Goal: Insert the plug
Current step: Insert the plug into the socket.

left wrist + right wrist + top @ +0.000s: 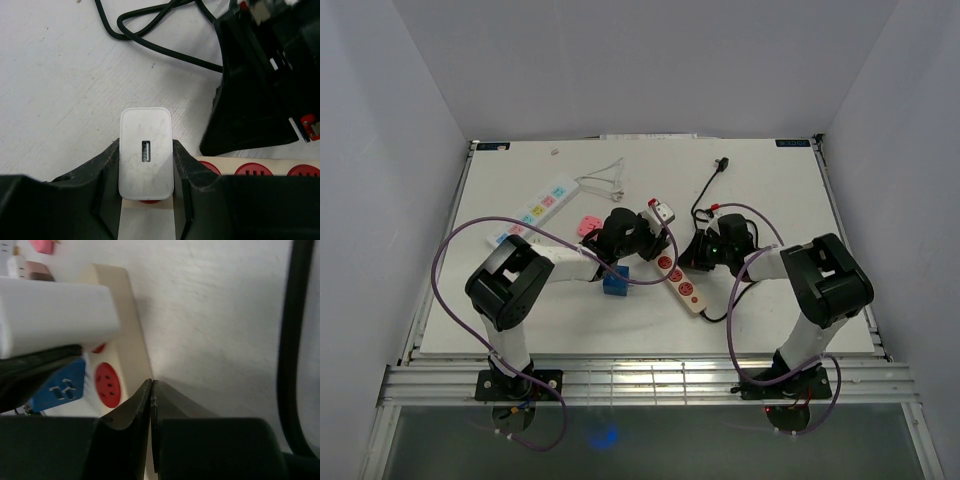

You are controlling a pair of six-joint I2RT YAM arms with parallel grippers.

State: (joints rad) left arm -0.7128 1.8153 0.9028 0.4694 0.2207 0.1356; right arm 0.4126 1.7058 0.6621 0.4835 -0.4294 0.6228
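Note:
My left gripper (146, 167) is shut on the white USB charger plug (146, 152), one finger on each side. The plug stands directly over a red socket of the beige power strip (227, 162); a sliver of red shows under it and its prongs are hidden. From the right wrist, the plug (55, 315) sits just above the strip (127, 355). My right gripper (151, 390) is shut with nothing in it, its tips against the strip's side. From above, the strip (678, 275) lies between the left gripper (638, 232) and the right gripper (705, 250).
A blue adapter (615, 282) lies beside the strip. The strip's black cable (705, 200) loops toward the back. A white power strip with coloured sockets (535, 210), a pink piece (588, 226) and a thin white cable (605, 180) lie at the back left.

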